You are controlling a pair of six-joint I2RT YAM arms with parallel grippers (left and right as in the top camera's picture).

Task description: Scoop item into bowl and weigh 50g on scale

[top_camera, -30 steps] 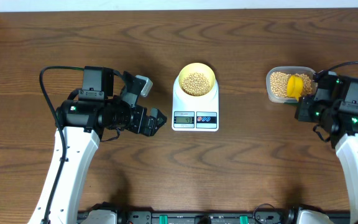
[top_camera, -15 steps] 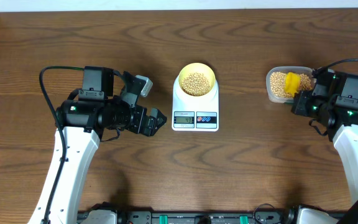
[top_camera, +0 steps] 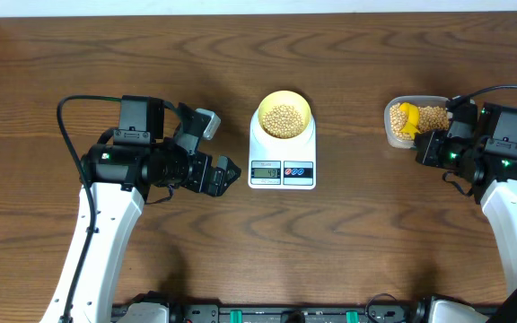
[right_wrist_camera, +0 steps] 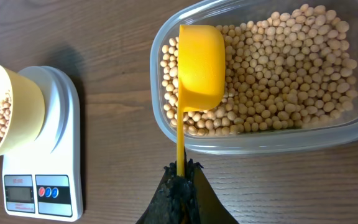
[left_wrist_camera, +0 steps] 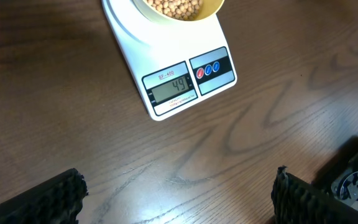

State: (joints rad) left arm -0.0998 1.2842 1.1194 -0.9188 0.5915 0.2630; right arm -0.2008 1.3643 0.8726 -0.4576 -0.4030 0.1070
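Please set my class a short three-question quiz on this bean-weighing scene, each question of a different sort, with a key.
1. True or false: the small round pale yellow bowl stands on the flat white kitchen scale.
2. Where is the cup of the bright yellow plastic scoop? A in the clear rectangular plastic tub of small round beige beans; B over the bowl; C on the scale.
3. Which gripper holds nothing?
Key: 1 true; 2 A; 3 the left gripper, open; the right gripper is shut on the scoop's handle.

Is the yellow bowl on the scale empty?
No, the bowl sitting on the scale has a heap of tan beans in it.
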